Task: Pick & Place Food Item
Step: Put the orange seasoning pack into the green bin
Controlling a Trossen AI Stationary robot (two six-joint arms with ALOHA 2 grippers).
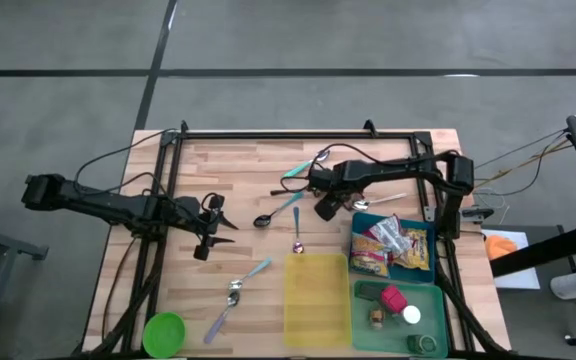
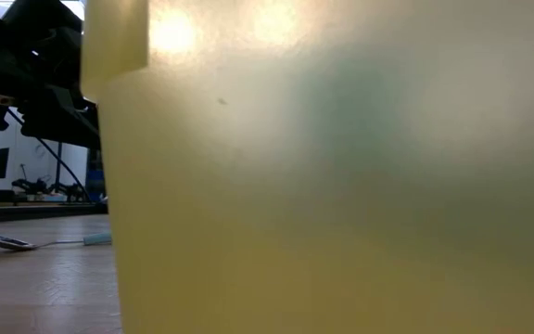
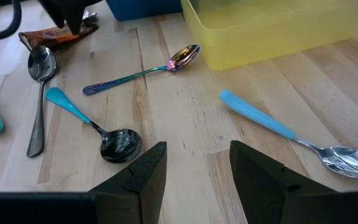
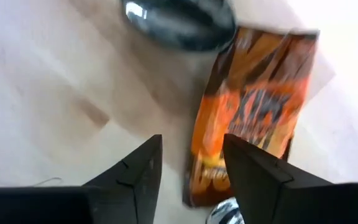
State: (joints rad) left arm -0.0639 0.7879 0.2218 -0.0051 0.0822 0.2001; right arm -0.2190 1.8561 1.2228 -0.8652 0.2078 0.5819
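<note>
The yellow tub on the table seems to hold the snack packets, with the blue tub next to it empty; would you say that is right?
Not quite: it is the other way round. In the high view the snack packets lie in the blue tub, while the yellow tub beside it shows nothing inside.

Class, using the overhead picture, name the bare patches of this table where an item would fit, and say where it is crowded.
Bare wood lies along the far edge of the table behind the left gripper, and between the green lid and that gripper. Crowded: the middle, strewn with spoons, and the right side, filled by the yellow bin and the blue and green trays.
</note>
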